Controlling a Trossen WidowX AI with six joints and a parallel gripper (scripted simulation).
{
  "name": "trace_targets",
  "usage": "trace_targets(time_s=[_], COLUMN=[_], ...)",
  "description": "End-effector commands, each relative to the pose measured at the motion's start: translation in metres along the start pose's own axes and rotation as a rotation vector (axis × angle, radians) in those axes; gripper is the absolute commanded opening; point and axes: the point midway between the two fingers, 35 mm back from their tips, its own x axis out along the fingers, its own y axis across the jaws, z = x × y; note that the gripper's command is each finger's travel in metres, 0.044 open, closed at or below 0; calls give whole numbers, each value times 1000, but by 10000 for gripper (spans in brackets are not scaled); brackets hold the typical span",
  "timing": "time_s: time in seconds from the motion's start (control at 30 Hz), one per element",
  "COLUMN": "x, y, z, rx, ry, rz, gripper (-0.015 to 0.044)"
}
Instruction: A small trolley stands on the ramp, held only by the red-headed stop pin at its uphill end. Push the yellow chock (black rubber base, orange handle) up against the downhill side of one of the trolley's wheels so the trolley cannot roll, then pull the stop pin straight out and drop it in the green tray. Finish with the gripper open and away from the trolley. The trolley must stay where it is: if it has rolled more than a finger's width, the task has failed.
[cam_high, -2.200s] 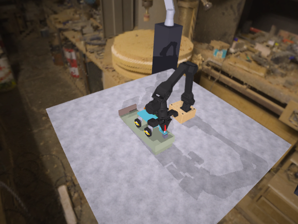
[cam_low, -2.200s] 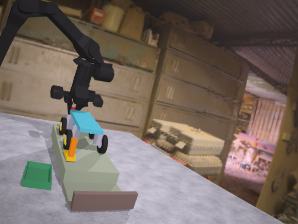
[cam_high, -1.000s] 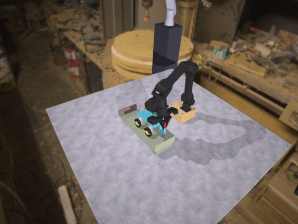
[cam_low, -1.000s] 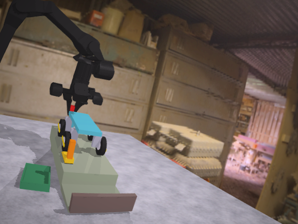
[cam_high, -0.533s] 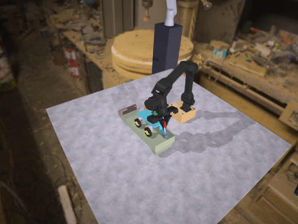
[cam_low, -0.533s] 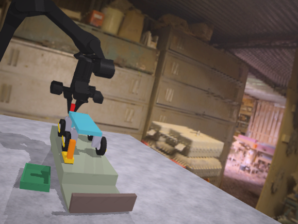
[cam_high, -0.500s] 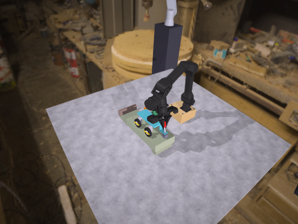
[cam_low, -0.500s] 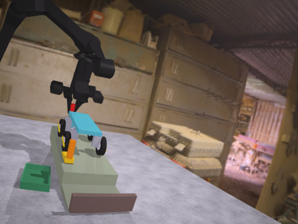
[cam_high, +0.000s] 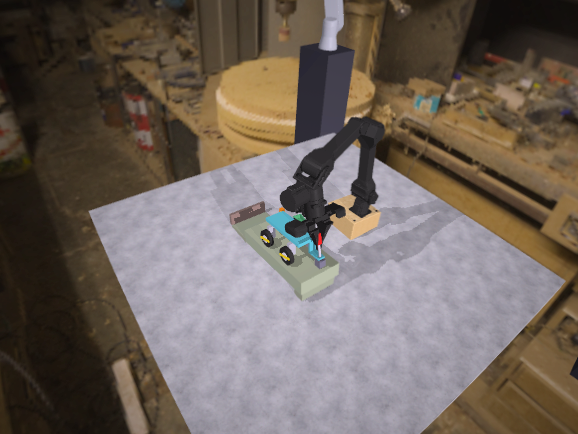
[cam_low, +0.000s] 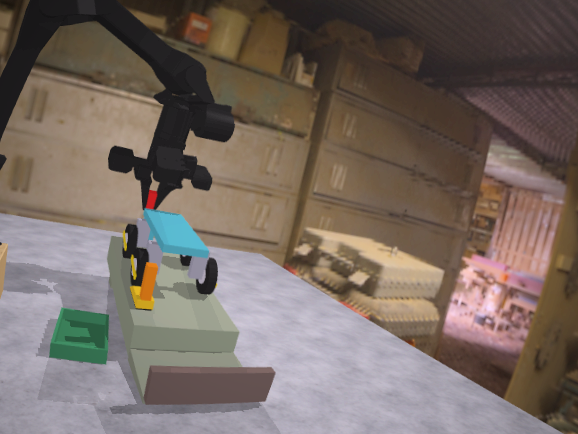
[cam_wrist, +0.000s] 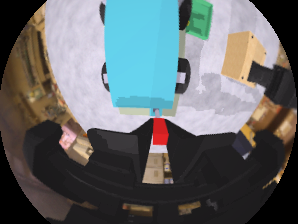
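My gripper (cam_high: 319, 242) (cam_low: 151, 202) (cam_wrist: 157, 121) is shut on the red head of the stop pin (cam_high: 320, 238) (cam_low: 152, 198) (cam_wrist: 160, 135), above the trolley's uphill end. The pin is upright; its pale shaft shows below the head, over a small grey block (cam_high: 321, 263). I cannot tell whether its tip is clear of the block. The trolley (cam_high: 281, 220) (cam_low: 181, 235) (cam_wrist: 142, 50) stands with its wheels on the ramp (cam_high: 320, 283) (cam_low: 185, 320). The yellow chock (cam_low: 144, 302) sits at the downhill side of a tray-side wheel, orange handle (cam_low: 148, 282) upright; its rubber base is hard to see.
The green tray (cam_low: 78, 353) (cam_wrist: 210, 21) stands on the table beside the ramp, on the chock's side, with shadow inside. A brown end board (cam_high: 248, 213) (cam_low: 210, 385) crosses the ramp's low end. The arm's wooden base block (cam_high: 355, 227) (cam_wrist: 240, 55) stands on the tray's side of the ramp.
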Motion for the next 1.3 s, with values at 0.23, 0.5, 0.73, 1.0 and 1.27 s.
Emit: trace_targets(time_s=[0.23,0.5,0.73,1.0,1.27], x=[-7,-10,-12,-15,-12], y=[1,1,1,2,1], z=[-3,-5,-6,-8,-18], rx=[-7,-7,-7,-7,-7], ry=[10,10,10,10,11], rz=[6,6,6,6,6], gripper=[0,0,0,0,0])
